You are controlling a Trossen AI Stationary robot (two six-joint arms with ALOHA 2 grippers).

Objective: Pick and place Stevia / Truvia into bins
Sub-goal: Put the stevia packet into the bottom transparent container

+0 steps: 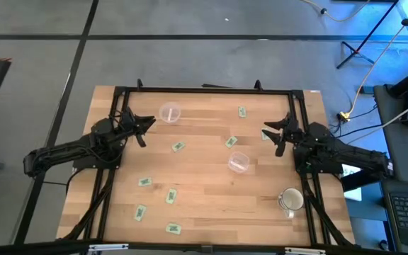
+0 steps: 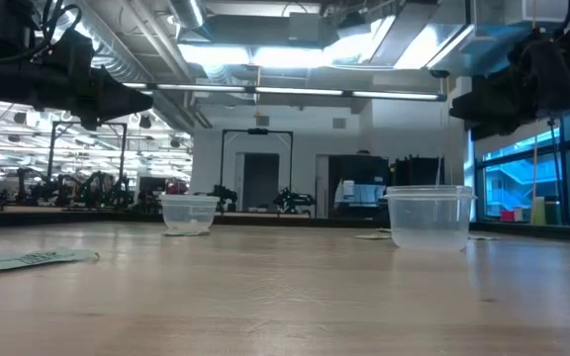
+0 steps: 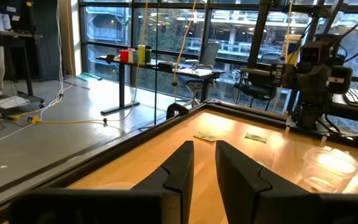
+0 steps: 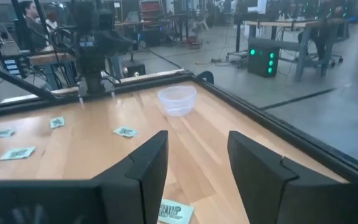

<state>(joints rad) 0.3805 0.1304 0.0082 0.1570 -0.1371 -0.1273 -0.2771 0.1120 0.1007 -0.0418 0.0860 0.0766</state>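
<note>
Several light green Stevia packets lie flat on the wooden table: one and one mid-table, one near the far edge, others toward the near edge. One clear cup stands near the far edge, the other cup right of centre. My left gripper hovers open above the left part of the table, its fingers a narrow gap apart. My right gripper hovers open at the right side; in the right wrist view a packet lies on the table below its fingers.
An opaque whitish mug with a handle stands near the table's right near corner. A black frame runs along the table's far edge and sides. Bare wood lies between the two cups. Cables and equipment sit on the floor beyond the right edge.
</note>
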